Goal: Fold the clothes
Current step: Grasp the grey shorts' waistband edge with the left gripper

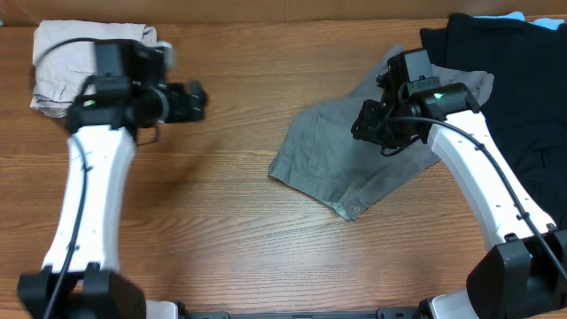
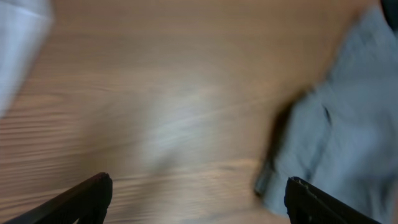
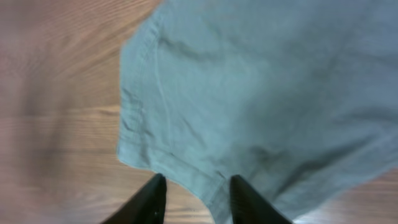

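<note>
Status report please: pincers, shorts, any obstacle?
Left pincer open, over table. Right pincer open above edge of grey shorts. Black garment touches shorts' far corner.

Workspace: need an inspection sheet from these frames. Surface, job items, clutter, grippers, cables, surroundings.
Surface: wooden table, bare wood between the arms.
Job's things: grey shorts lie rumpled and unfolded at centre-right. The black garment is heaped at the far right, with a light-blue garment showing at its top edge. The whitish garment is folded at the far left.
Clutter: nothing seen.
Grippers: left gripper is open wide over bare wood and empty. Right gripper has its jaws parted over the shorts' hem, with no pinch seen.
Cables: left arm cable and right arm cable run along their arms, clear of the cloth.
Surroundings: nothing seen beyond the table.
</note>
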Action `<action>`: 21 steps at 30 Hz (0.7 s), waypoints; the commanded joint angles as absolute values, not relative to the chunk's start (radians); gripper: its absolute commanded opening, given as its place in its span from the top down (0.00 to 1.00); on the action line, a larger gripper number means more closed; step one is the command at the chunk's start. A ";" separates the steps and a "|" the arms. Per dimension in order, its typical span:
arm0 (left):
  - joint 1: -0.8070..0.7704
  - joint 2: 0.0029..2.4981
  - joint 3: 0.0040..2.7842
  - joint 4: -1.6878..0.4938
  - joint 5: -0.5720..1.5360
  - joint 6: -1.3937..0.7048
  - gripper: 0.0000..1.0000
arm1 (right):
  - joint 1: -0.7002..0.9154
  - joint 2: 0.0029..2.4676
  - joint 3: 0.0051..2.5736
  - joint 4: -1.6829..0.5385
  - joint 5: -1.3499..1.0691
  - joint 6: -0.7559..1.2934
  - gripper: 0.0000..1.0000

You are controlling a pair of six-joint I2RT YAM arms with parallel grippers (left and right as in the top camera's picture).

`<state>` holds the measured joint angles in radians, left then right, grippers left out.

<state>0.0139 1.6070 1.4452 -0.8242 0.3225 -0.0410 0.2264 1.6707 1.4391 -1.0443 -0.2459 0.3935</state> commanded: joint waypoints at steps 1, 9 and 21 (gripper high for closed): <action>-0.084 1.716 1.421 -0.834 0.479 0.096 0.09 | 0.208 1.636 1.465 -1.056 -0.199 0.387 0.56; -0.316 1.925 1.421 -0.834 0.372 0.222 0.09 | 0.091 1.636 1.465 -1.095 -0.199 0.363 0.50; -0.401 2.044 1.421 -0.827 0.258 0.229 0.35 | 0.004 1.636 1.465 -1.110 -0.199 0.334 0.50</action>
